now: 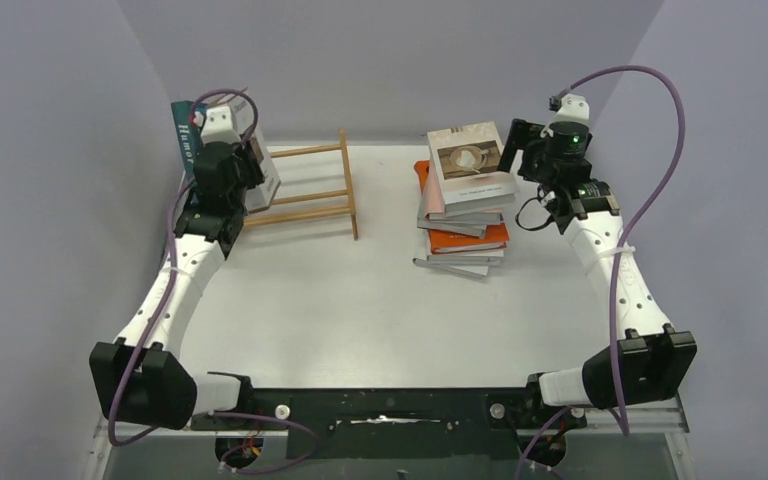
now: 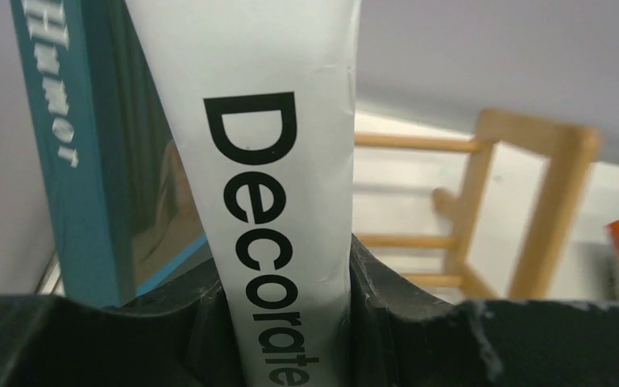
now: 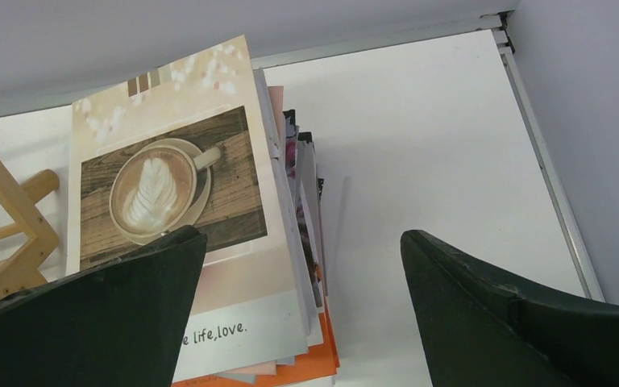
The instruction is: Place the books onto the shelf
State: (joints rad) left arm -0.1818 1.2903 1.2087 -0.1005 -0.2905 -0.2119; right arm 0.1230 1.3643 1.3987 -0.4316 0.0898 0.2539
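Looking from above, the left tool (image 1: 245, 165) holds the white "Decorate" book (image 1: 265, 178) upright at the shelf's (image 1: 310, 185) left end, with the teal "Humor" book (image 1: 185, 135) on its left, while the right tool (image 1: 520, 150) hangs just right of the stacked books (image 1: 465, 215). From the left wrist, its fingers (image 2: 403, 322) are clamped on the "Decorate" spine, and the shelf rails lie to their right. From the right wrist, the fingers (image 3: 483, 306) stand wide apart, the left one over the latte-cover book (image 3: 177, 185) topping the stack and the other over bare table (image 3: 419, 145).

L gripper (image 1: 248, 160) on white bk (image 1: 267, 186) at shelf (image 1: 310, 190); bk stack (image 1: 465, 215) R
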